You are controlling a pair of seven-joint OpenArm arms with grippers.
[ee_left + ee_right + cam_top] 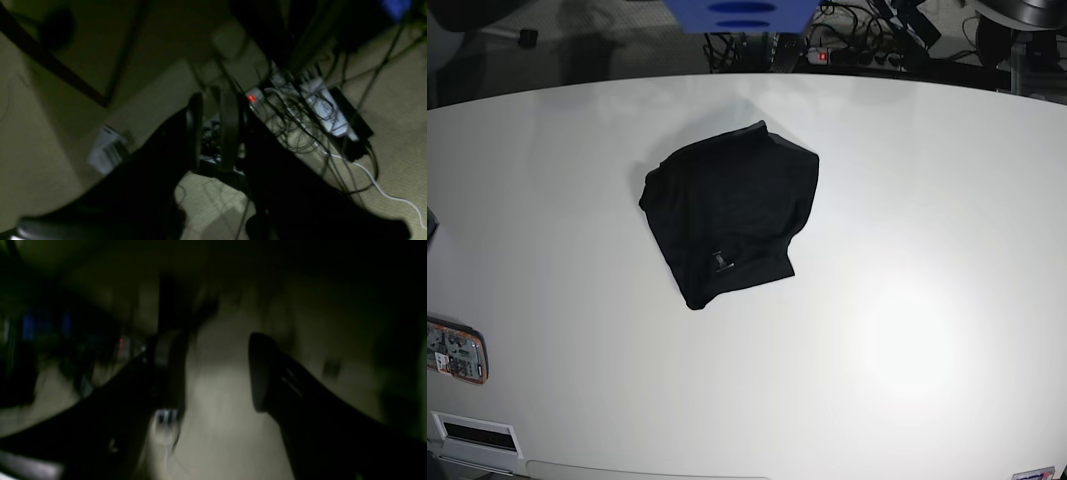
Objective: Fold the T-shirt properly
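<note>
The black T-shirt (732,215) lies in a compact folded bundle on the white table (927,300), a little left of centre, with a small label (718,262) showing near its front edge. Only a part of each arm appears in the base view. In the left wrist view my left gripper (210,133) hangs over the carpeted floor, its fingers (195,133) a narrow gap apart with nothing between them. The right wrist view is dark and blurred; my right gripper (217,373) stands open and empty, also over the floor.
A power strip with a red light (252,98) and tangled cables (300,126) lie on the floor under the left gripper. An orange-edged device (455,350) sits at the table's left edge. A blue object (737,12) is beyond the far edge.
</note>
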